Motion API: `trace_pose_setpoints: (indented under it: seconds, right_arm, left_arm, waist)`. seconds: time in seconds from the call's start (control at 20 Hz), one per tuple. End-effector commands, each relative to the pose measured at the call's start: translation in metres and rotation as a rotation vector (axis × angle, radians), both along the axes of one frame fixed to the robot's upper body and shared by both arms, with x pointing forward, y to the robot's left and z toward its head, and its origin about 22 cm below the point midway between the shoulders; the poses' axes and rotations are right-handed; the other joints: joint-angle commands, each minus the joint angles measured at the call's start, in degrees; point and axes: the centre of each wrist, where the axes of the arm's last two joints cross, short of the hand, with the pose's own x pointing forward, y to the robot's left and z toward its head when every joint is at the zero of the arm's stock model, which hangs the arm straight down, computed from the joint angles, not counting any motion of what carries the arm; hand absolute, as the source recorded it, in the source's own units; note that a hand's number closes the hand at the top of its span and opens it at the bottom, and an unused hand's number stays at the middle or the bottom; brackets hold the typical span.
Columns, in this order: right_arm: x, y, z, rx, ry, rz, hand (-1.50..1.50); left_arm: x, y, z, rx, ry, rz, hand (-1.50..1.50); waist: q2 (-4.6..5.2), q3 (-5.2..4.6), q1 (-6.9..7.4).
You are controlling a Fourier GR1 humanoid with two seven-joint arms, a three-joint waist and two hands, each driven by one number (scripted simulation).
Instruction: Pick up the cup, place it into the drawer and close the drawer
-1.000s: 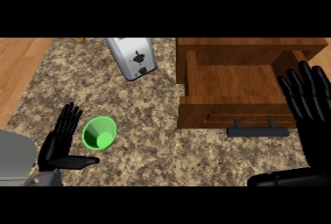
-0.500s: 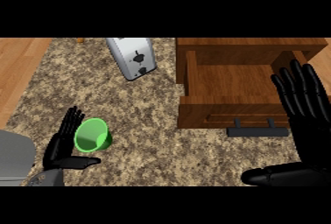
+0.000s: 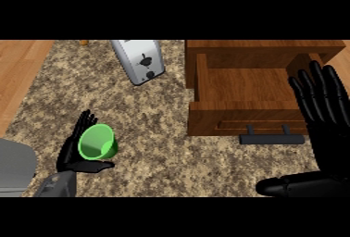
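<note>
Fingers (image 3: 80,127) of the left hand (image 3: 74,157) stand straight and close together in the lower left of the frame. They lie along the left side of the green cup (image 3: 97,141), and the thumb sticks out sideways just under it. They are not curled round the cup; whether they touch its wall I cannot tell. The cup sits on the speckled counter (image 3: 164,152), its mouth showing as a tall oval turned toward the camera. I cannot tell whether it stands flat or is tipped.

The coming move turns on one relation: the cup lies immediately right of the left fingers, and the open drawer (image 3: 239,88) lies well apart from it, further right and higher in the frame. The left hand is plainly the nearer one to the cup. To my eye the grasp is not yet closed, so wrapping the cup comes first, then a carry up and to the right.

At the right edge, the right hand (image 3: 327,120) is held flat with fingers straight and spread, beside the drawer's front and its dark handle (image 3: 271,138).
</note>
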Motion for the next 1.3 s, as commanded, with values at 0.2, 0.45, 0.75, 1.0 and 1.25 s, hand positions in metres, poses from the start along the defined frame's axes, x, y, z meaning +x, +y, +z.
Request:
trace_pose_setpoints:
  seconds: [0.2,0.45,0.75,1.0,1.25]
  right_arm:
    - [-0.006,-0.019,0.013,-0.003,0.0,0.004,-1.5]
    - [-0.012,0.004,0.022,-0.011,-0.007,0.017,-1.5]
    - [-0.015,-0.004,0.008,-0.007,0.016,-0.002,-1.5]
    - [-0.007,-0.008,-0.011,-0.016,0.023,-0.009,-1.5]
    - [0.001,-0.017,0.003,-0.01,0.009,-0.005,-1.5]
  left_arm:
    - [0.014,-0.001,0.007,-0.082,-0.015,-0.029,-1.5]
    - [0.017,0.006,0.006,-0.142,-0.018,-0.063,-1.5]
    - [0.0,-0.016,-0.012,-0.239,-0.027,-0.124,-1.5]
    - [-0.003,-0.014,-0.013,-0.3,-0.056,-0.167,1.5]
    - [0.023,-0.026,0.002,-0.228,-0.143,-0.138,1.5]
  waist:
    - [-0.07,0.03,0.12]
    - [0.05,-0.05,-0.33]
    - [0.01,-0.04,-0.38]
    - [0.09,-0.03,-0.23]
    - [0.17,-0.04,-0.46]
